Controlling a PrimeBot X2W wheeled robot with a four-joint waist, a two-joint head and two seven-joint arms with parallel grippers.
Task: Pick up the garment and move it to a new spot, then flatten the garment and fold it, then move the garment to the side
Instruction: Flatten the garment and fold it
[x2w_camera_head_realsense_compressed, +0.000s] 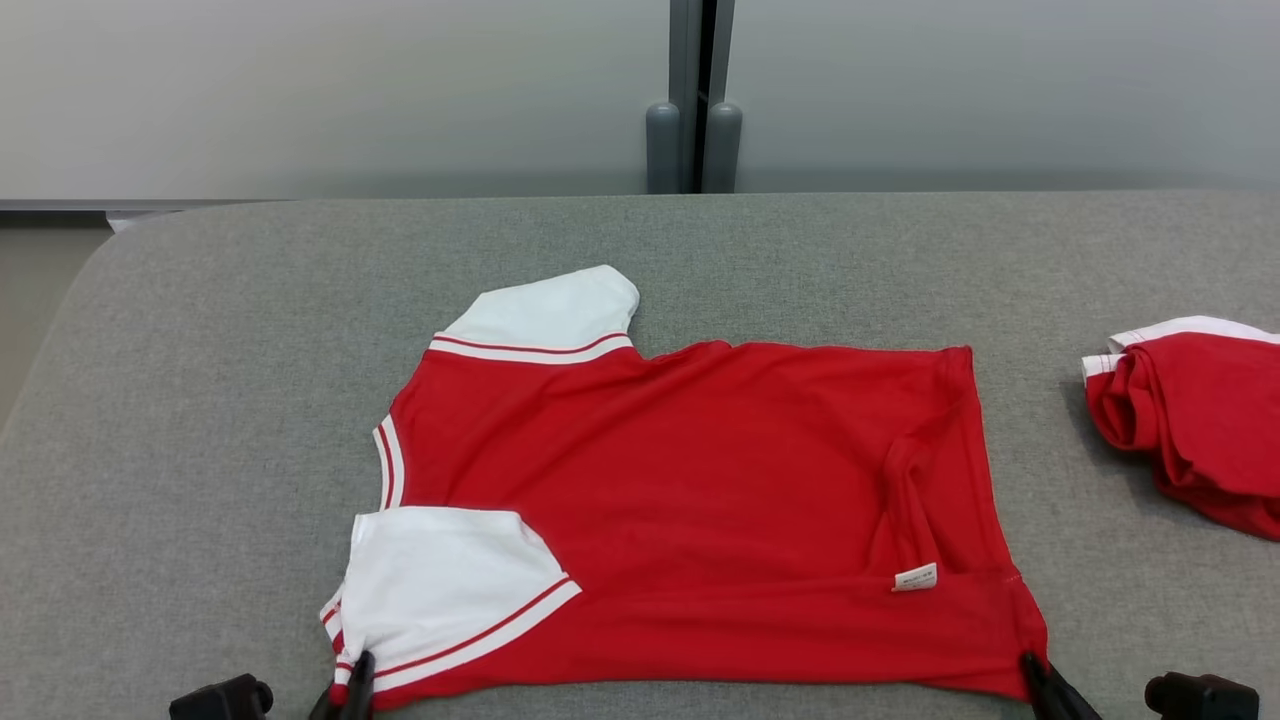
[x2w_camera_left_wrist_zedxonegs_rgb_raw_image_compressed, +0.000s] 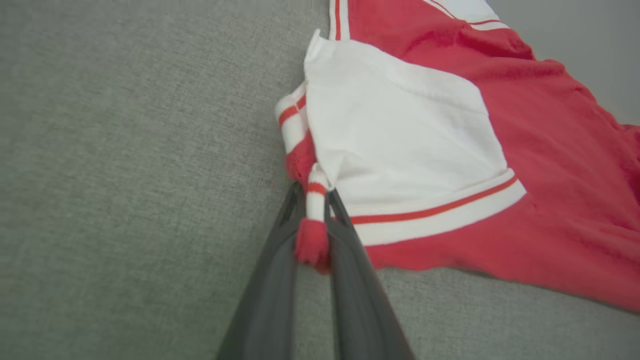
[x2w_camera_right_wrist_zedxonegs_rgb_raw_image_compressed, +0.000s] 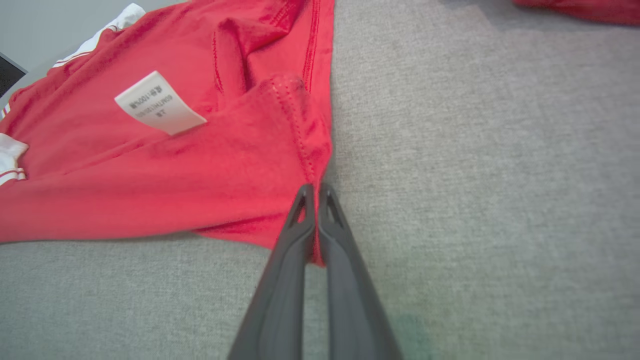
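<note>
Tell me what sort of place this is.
Likely an indoor test bench for folding clothes, not a home: a grey fabric-covered table, plain pale partition panels behind it, and a second red shirt bunched to the right of the spread red shirt.

Grey fabric-covered table (x2w_camera_head_realsense_compressed: 200, 400), far-left corner rounded. Crumpled red-and-white cloth bundle (x2w_camera_head_realsense_compressed: 1190, 420) at its right edge. Two grey posts (x2w_camera_head_realsense_compressed: 690, 145) behind, between pale wall panels (x2w_camera_head_realsense_compressed: 300, 90).
</note>
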